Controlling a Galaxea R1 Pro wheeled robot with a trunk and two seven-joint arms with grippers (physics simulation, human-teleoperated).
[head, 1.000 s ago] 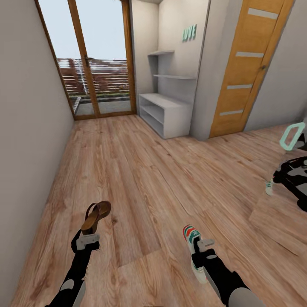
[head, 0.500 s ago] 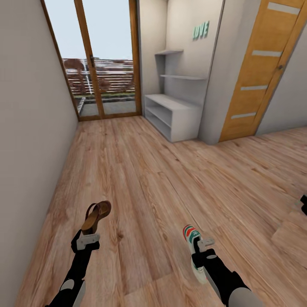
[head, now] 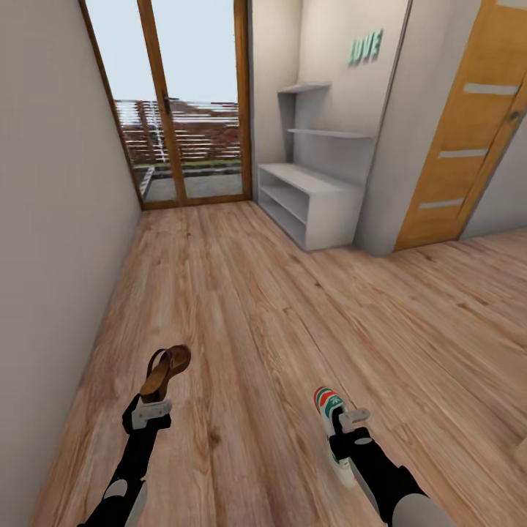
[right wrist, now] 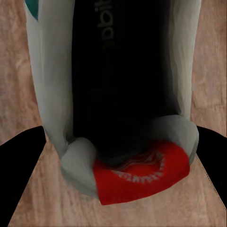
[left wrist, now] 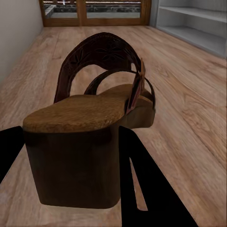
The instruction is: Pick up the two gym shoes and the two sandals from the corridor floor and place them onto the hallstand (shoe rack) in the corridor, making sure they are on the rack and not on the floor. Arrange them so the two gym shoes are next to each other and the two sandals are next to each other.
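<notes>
Low in the head view, both arms reach forward over the floor (head: 249, 322), each carrying a shoe. At the lower left of the frame the left gripper (head: 150, 410) is closed on a sandal (head: 165, 369), which rises from its fingers with the strap arching at the top and the tan insole facing up. From the left wrist, the sandal (left wrist: 92, 142) is seen heel-first, its dark block heel clamped between the two black fingers (left wrist: 151, 189), toe pointing toward the glass door (left wrist: 94, 9) far ahead. At the lower right of the head frame the right gripper (head: 344, 432) is clamped on a gym shoe (head: 333, 428), whose teal and red striped end points up the frame, toward the rack. From the right wrist, the gym shoe (right wrist: 113, 94) shows its dark opening, grey-white collar and a red patch, with a black finger (right wrist: 19, 170) at either side of it. The rack (head: 311, 205) stands well apart from both shoes, upper right of centre in the head frame, against the right-hand wall; its two low shelves and flat top look bare. Green letters (head: 364, 47) hang on the wall above it, an orange door (head: 468, 146) stands to its right, and the glass door (head: 187, 110) closes the corridor's far end at upper left.
</notes>
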